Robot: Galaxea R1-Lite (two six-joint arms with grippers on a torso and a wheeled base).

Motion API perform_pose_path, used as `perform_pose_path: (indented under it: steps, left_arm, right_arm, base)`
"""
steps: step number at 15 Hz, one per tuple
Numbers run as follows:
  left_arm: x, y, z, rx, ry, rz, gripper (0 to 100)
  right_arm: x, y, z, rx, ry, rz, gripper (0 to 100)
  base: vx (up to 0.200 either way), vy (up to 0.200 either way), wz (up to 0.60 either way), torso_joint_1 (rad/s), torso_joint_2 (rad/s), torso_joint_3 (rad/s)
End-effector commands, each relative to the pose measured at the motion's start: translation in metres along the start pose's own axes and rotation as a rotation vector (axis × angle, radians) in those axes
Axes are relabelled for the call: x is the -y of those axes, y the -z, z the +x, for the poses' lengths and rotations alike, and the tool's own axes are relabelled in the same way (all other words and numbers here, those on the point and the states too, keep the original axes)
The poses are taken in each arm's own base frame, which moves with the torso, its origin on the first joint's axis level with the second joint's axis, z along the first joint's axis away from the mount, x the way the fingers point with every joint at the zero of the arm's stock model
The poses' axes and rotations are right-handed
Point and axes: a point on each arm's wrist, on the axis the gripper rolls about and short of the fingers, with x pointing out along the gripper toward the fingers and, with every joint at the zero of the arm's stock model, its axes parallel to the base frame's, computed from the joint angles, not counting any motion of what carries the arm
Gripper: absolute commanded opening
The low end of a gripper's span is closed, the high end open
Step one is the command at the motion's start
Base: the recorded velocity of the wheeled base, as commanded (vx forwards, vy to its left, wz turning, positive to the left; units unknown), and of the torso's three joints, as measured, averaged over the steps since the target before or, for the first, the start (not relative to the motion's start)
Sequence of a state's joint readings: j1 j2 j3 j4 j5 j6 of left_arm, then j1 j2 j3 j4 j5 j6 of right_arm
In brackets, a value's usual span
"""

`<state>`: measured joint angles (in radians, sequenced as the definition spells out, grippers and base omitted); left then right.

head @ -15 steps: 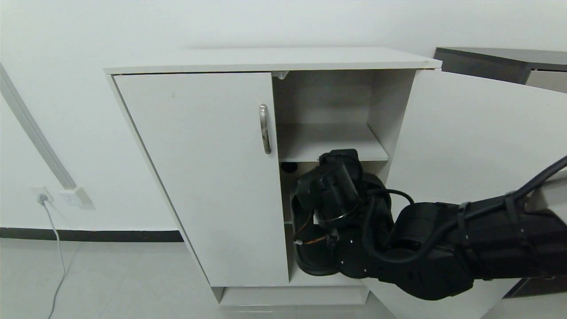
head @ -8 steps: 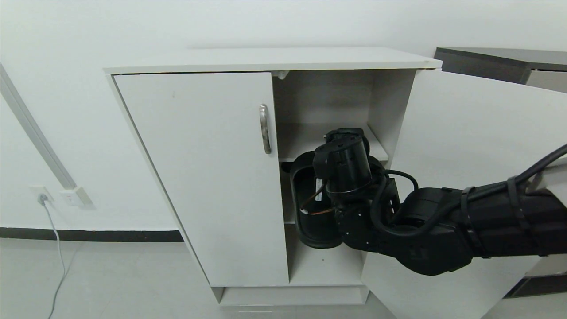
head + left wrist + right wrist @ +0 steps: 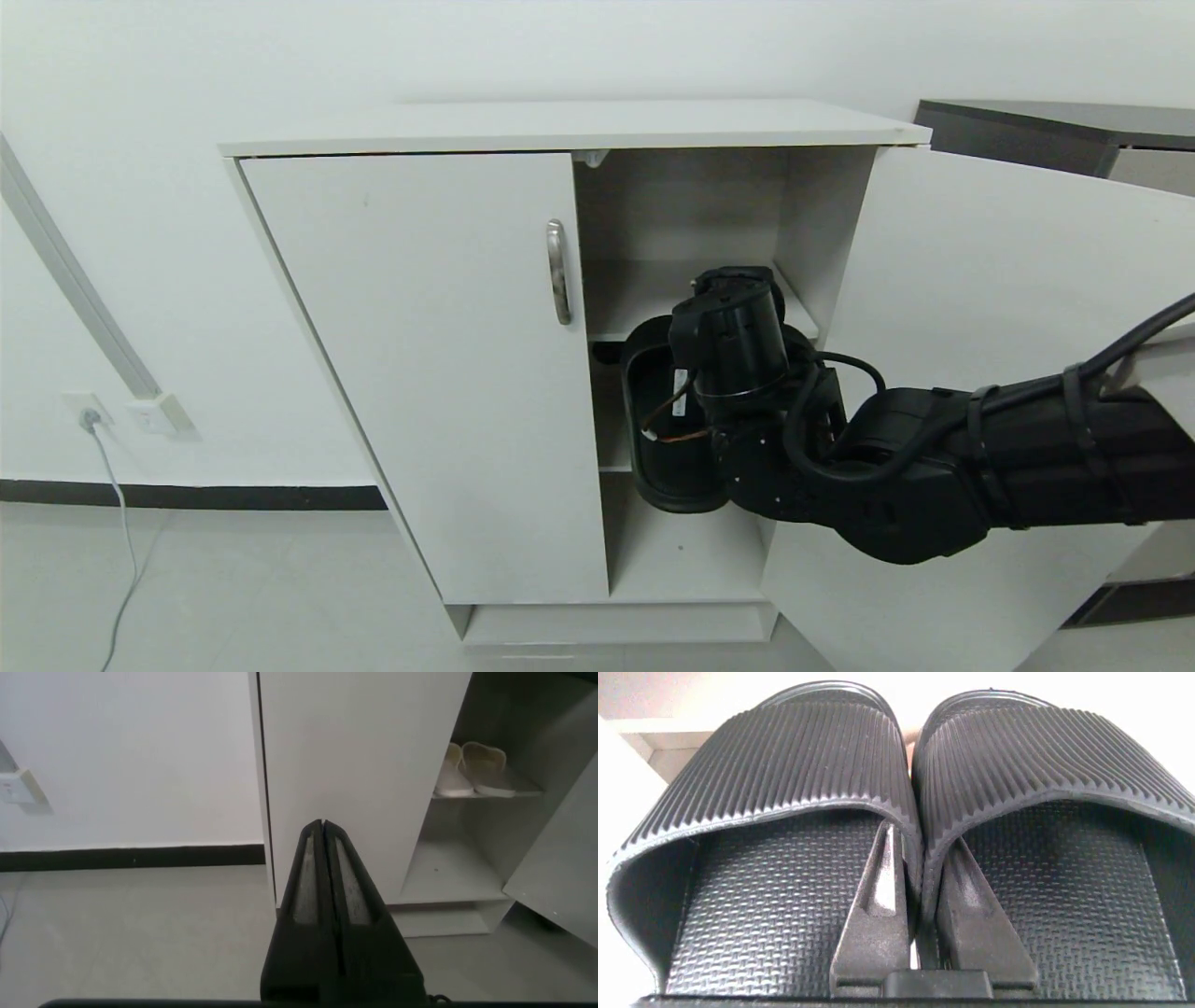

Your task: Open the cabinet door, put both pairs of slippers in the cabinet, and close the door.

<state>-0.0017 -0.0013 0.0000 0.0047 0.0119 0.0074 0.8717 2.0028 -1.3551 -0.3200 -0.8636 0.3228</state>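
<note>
Black slippers (image 3: 665, 439) risen, tops at shelf edge (image 3: 621, 336).

The head view looks down on the open cabinet (image 3: 560, 126), the left wrist view shares it from lower and farther off, and the right wrist view sits tight against the black slippers (image 3: 831, 784).

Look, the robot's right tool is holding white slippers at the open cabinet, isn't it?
Not white: the slippers in the right tool are black, as the right wrist view shows. The rest is right: the tool holds them at the open cabinet.
</note>
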Motion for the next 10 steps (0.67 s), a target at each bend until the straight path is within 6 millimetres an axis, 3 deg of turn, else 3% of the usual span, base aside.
perform_pose_path:
  steps: [1, 9, 10]
  left_arm:
    - [0.0000, 0.0000, 0.0001, -0.001, -0.001, 0.000, 0]
    - [0.0000, 0.0000, 0.0001, -0.001, -0.001, 0.000, 0]
    - [0.0000, 0.0000, 0.0001, -0.001, -0.001, 0.000, 0]
  right_arm:
    - [0.0021, -0.0013, 0.0022, 0.002, 0.006, 0.003, 0]
    - [0.0024, 0.0006, 0.0033, -0.002, 0.009, -0.001, 0]
    - [0.0021, 0.0009, 0.0036, -0.003, 0.009, -0.003, 0]
  base:
    - [0.200, 0.000, 0.00, -0.017, 0.00, 0.007]
    - [0.200, 0.000, 0.00, 0.002, 0.00, 0.002]
    - [0.000, 0.000, 0.00, 0.000, 0.00, 0.000]
